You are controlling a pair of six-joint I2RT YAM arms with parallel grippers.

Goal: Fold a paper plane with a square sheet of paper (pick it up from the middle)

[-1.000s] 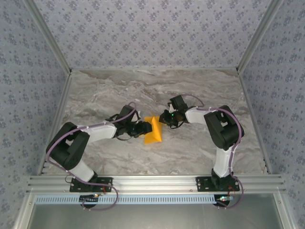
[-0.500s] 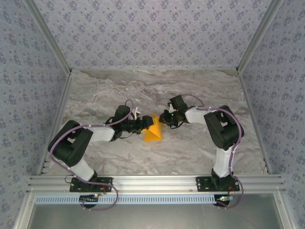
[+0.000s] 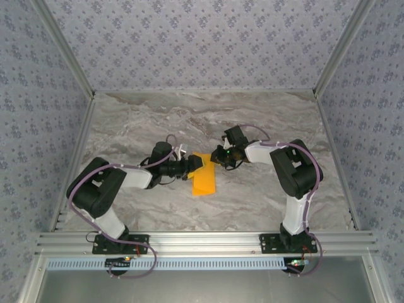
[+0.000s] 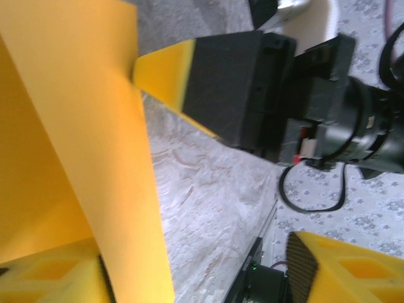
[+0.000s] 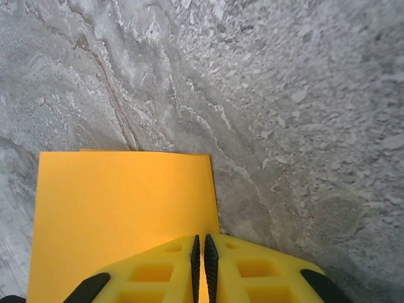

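Grey-veined marble table spreads out from my two bases. Nearest me, in its middle, lies the orange paper, folded into a narrow strip with its near end flat on the stone. At the strip's far end my right gripper rests nearly closed on the paper near its edge, pressing it down. My left gripper comes in from the left at that same end, fingers spread apart, with the raised sheet just beside one finger. Beyond stand patterned walls.
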